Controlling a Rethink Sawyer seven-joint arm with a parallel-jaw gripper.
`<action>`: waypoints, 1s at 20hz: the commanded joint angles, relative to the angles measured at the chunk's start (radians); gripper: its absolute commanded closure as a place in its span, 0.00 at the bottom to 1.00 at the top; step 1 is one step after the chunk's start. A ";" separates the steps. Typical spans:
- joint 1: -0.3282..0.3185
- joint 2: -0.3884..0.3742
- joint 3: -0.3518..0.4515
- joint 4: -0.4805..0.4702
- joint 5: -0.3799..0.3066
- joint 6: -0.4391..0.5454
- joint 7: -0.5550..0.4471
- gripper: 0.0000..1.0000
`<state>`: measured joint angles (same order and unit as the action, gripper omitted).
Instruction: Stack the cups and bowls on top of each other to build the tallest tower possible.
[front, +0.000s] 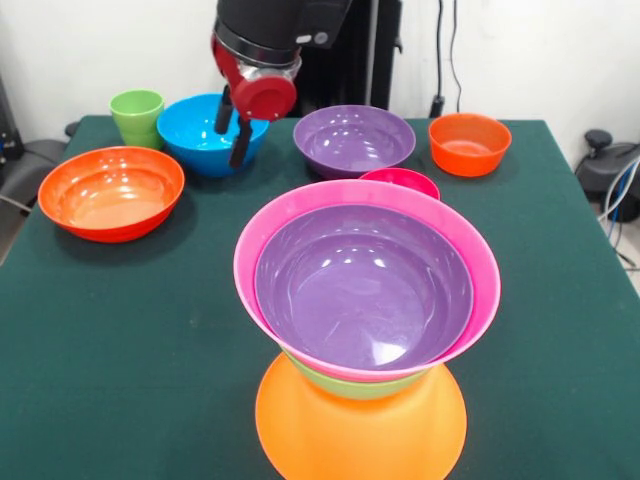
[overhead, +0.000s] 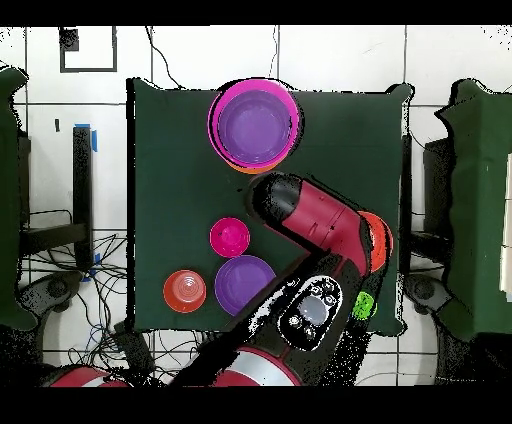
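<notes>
The tower stands at the front: an upturned orange bowl as base, then a green bowl, a pink bowl and a purple bowl; from overhead it shows at the top. My gripper is open at the blue bowl, one finger in front of its right wall, the other over its inside. The light-green cup stands left of it. Loose bowls: large red-orange, purple, small magenta, small red-orange.
The green cloth table ends just in front of the tower. In the overhead view my arm covers the blue bowl and most of the large red-orange bowl. Cables and chairs lie around the table.
</notes>
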<state>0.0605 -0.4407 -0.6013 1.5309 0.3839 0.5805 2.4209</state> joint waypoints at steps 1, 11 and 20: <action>0.022 0.068 0.146 0.069 -0.048 -0.078 0.084 0.00; 0.024 0.096 0.123 0.098 -0.069 -0.107 0.065 0.00; 0.018 0.076 0.120 0.144 -0.085 -0.118 0.038 0.00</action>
<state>0.0802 -0.3979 -0.6009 1.5997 0.3828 0.5246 2.4209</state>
